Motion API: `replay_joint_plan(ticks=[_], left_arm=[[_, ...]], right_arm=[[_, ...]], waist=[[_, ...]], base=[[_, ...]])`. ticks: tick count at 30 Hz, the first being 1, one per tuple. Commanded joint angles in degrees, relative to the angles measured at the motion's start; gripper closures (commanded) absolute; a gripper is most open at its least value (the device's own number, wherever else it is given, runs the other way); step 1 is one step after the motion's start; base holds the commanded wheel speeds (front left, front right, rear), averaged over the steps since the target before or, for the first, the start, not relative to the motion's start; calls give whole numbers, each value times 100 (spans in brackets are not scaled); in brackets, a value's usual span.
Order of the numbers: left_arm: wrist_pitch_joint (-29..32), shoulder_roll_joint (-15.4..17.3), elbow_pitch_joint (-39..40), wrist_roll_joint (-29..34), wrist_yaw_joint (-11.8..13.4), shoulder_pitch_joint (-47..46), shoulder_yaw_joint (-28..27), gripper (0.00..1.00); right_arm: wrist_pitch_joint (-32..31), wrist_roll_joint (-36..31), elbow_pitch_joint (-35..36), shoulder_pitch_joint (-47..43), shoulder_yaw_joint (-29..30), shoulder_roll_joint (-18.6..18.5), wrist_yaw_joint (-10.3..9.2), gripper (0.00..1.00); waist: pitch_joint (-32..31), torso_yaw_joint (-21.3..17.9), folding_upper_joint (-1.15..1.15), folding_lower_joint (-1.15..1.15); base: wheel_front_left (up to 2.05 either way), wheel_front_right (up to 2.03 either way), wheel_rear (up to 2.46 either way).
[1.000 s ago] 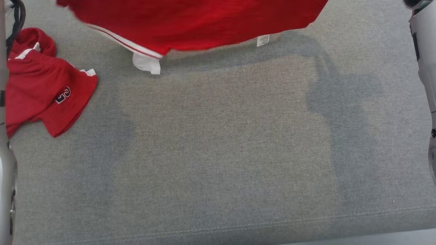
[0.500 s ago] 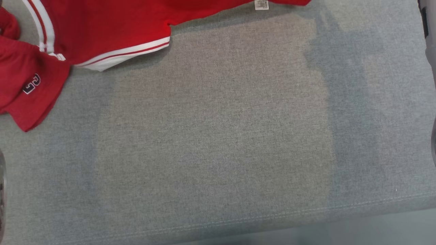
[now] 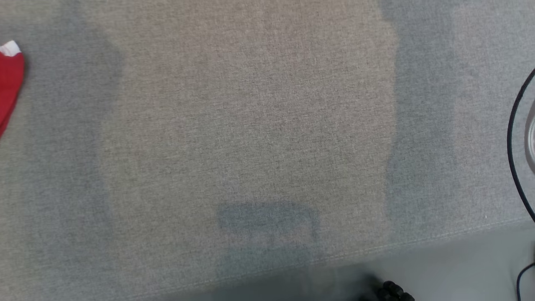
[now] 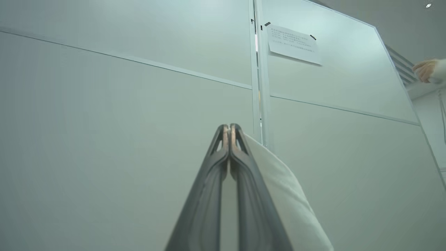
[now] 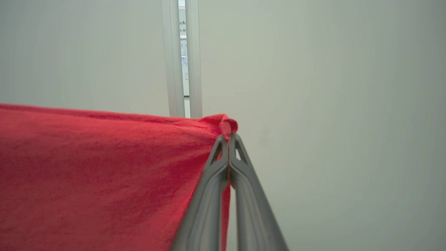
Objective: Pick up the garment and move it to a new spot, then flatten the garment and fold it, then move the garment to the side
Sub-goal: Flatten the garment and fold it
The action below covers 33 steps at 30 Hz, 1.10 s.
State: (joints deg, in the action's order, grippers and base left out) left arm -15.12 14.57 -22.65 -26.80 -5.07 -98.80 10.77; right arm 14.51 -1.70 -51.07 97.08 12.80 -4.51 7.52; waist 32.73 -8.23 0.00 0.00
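Observation:
In the right wrist view the red garment (image 5: pixel 97 174) stretches taut to the left, and my right gripper (image 5: pixel 229 136) is shut on a bunched corner of it. My left gripper (image 4: pixel 230 126) is also shut, raised toward a pale wall. A pale strip of cloth (image 4: pixel 289 202) hangs from its tip down the right finger and looks like the garment's white trim. In the head view a red piece of cloth with a white tip (image 3: pixel 9 79) shows at the left edge. I cannot tell whether it belongs to the held garment.
A grey fabric surface (image 3: pixel 259 125) spreads across the head view, its stitched front edge (image 3: pixel 439 239) at the lower right. A black cable (image 3: pixel 515 146) curves along the right edge. A dark object (image 3: pixel 393 291) sits below. A person's hand (image 4: pixel 425 69) shows near the wall panel.
The head view has shifted a lot. The red garment that spanned the top has left the picture, and only a red edge is left. The surface's front edge now sits higher.

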Motion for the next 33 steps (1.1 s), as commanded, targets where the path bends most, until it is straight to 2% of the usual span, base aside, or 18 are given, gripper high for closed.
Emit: replay_joint_plan(ticks=[1, 5, 8, 12, 15, 19, 25, 30, 33], left_arm=[[-3, -46, 135, 86, -47, -69, -99, 100], [-2, -349, 790, 134, -174, 15, -451, 100], [-3, -411, 948, 59, -224, 448, -521, 100], [-5, -233, 1245, -78, -241, 1306, -386, 100], [-4, 38, 1392, -214, -242, 2216, -138, 100], [60, 314, 1601, -382, -243, 3284, 148, 100], [224, 351, 1807, -609, -155, 4798, 314, 100], [296, 365, 2040, -714, 33, 6011, 410, 100], [274, 381, 2147, -739, 192, 6697, 404, 100]], right_arm=[[40, -125, 107, 92, 122, 27, -6, 100], [61, -415, 739, 99, 506, 121, -6, 100], [61, -528, 832, -193, 352, 164, -3, 100], [63, -446, 694, -674, -156, 77, -5, 100], [51, -314, 513, -1117, -701, -150, -6, 100], [-192, 188, 468, -1602, -1379, -463, -6, 100], [-716, 974, 846, -2501, -2244, -969, -6, 100], [-1237, 1525, 1393, -3375, -2826, -1301, -6, 100], [-1576, 1822, 1717, -3956, -2957, -1457, -6, 100]], waist=[[171, -113, 0, 0], [441, -55, 0, 0], [593, 61, 0, 0], [596, 209, 0, 0], [440, 346, 0, 0], [159, 531, 0, 0], [-452, 695, 0, 0], [-997, 674, 0, 0], [-1316, 657, 0, 0]], base=[[0, 0, 0], [0, 0, 0], [0, 0, 0], [0, 0, 0], [0, 0, 0], [0, 0, 0], [0, 0, 0], [0, 0, 0], [0, 0, 0]])
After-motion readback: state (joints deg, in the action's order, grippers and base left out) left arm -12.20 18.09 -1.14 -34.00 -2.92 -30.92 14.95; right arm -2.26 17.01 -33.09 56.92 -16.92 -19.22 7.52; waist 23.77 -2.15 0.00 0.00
